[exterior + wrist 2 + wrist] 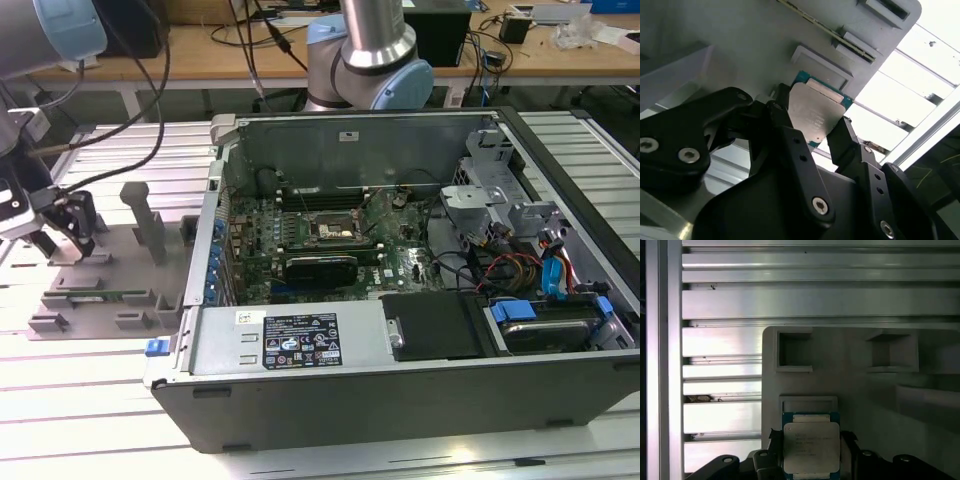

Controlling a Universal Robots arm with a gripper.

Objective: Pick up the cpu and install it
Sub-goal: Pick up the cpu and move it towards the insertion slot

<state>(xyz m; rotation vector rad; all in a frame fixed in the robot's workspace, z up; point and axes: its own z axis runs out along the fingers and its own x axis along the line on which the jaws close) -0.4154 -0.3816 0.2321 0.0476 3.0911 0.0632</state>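
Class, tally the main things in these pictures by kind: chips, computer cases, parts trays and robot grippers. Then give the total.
silver-topped square cpu chip: 1
open grey metal computer case: 1
grey plastic parts tray: 1
black robot gripper: 1
Total: 4

Open computer case [420,400], grey fixture tray [118,272] — slatted table [80,420]
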